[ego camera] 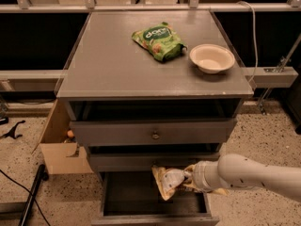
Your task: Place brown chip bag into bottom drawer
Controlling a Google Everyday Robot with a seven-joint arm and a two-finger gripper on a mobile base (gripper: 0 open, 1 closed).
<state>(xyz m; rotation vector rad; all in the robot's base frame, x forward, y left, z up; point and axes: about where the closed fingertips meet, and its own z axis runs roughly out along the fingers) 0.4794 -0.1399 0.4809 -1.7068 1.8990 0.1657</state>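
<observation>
The brown chip bag [168,181] is crumpled, showing tan-yellow edges and a white panel. It hangs in the air over the open bottom drawer [136,197], near its right side. My gripper [189,179] comes in from the right on a white arm and is shut on the bag's right end. The drawer is pulled out at the foot of the grey cabinet, with a dark interior. The bag is above the drawer floor, not resting in it.
A green snack bag [159,42] and a cream bowl [211,58] lie on the cabinet top [103,60]. Two shallower drawers with a round knob [154,135] sit above. A cardboard box [59,149] stands left of the cabinet. A cable runs on the floor.
</observation>
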